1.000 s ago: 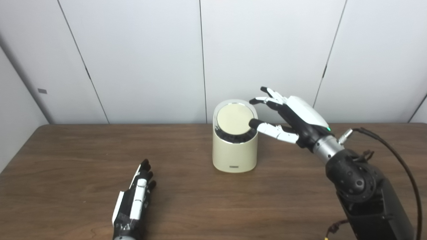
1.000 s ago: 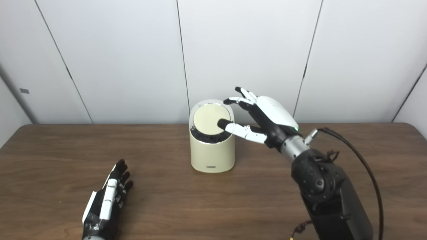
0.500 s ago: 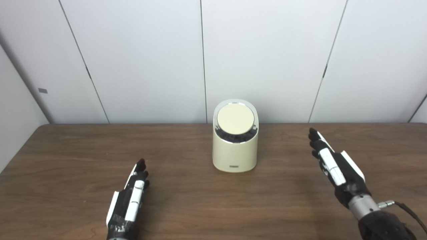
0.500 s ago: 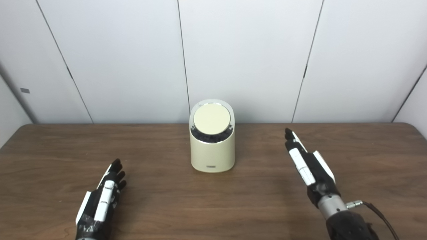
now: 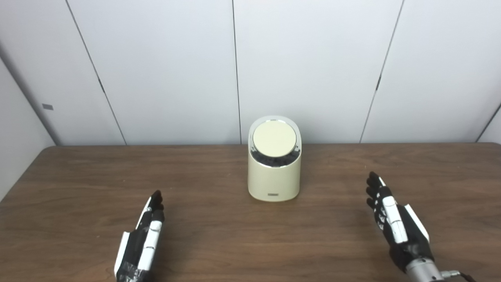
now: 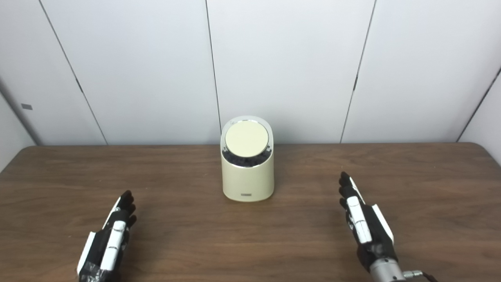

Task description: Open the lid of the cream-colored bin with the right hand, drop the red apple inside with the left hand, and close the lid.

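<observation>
Both hands, left hand (image 5: pixel 140 242) and right hand (image 5: pixel 395 225), hover edge-on above the table with fingers extended, holding nothing; the cream-colored cylindrical plastic bin (image 5: pixel 274 168) stands between them, its round lid (image 5: pixel 274 139) shut; likely light, smooth, best pressed at the lid's edge; no apple shows.

**One obstacle, open wood all round**

I see only the cream-colored bin (image 5: pixel 274 172) standing on the table (image 5: pixel 219 231), near the back wall (image 5: pixel 164 70), lid shut; bare wood lies between it and my left hand (image 5: pixel 140 243); the same toward my right hand (image 5: pixel 395 227); both sides pass freely.
</observation>
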`<state>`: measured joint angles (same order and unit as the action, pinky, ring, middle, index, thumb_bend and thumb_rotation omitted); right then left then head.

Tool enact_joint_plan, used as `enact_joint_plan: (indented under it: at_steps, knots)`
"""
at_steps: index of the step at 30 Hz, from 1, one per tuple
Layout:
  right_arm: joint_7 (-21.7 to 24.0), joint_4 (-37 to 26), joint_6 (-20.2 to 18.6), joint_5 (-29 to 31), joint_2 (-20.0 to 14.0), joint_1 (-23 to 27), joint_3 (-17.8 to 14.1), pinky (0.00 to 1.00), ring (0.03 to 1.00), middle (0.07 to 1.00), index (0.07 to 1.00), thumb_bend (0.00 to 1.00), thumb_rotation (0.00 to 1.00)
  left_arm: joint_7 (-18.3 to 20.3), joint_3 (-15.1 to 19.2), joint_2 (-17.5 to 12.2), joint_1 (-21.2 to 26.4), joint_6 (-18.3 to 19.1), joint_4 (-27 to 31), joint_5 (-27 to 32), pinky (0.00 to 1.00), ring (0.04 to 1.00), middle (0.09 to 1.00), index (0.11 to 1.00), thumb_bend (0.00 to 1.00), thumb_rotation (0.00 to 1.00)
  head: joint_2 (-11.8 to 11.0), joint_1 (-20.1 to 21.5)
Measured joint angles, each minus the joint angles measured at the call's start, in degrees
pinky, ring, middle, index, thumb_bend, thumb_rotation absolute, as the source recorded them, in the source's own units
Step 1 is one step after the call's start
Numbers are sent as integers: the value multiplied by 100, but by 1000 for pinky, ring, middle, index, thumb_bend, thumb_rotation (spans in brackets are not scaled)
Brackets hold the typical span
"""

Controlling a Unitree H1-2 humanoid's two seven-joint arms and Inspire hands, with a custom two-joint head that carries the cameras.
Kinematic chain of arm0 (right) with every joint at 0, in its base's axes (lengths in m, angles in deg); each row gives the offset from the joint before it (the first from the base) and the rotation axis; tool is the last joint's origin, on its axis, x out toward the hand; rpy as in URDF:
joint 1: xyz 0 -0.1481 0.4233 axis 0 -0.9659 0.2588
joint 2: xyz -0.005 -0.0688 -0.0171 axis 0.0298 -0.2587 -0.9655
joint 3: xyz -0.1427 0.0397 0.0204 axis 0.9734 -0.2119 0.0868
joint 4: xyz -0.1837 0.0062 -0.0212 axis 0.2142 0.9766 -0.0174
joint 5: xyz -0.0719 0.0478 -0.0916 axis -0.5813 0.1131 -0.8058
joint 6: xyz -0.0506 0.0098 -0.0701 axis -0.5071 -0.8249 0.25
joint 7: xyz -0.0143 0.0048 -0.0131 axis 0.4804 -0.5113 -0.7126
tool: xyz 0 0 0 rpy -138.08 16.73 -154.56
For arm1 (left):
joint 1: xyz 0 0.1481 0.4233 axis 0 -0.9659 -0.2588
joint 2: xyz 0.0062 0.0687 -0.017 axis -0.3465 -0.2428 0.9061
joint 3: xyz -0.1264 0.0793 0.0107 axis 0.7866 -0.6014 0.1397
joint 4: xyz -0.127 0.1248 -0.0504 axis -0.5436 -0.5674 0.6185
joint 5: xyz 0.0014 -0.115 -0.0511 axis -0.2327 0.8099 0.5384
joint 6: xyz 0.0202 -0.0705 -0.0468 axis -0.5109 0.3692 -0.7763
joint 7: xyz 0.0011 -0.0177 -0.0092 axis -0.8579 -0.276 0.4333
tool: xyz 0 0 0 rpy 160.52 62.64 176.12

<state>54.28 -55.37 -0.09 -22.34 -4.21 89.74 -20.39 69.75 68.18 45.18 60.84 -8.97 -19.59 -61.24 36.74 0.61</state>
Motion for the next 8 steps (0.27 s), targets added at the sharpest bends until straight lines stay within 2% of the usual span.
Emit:
enact_joint_plan:
  at_steps: [2,8]
  knots:
    - [-25,-55,49,-6,-7,-131,44,1000,1000,1000,998,571,1000,2,3,21,-100,-2,10,41,1000,1000,1000,1000,577,831,18,9]
    - [-137,-57,312,-77,-26,-398,113,1000,1000,1000,993,660,1000,-14,6,71,-195,0,40,87,1000,1000,1000,1000,557,847,158,-17]
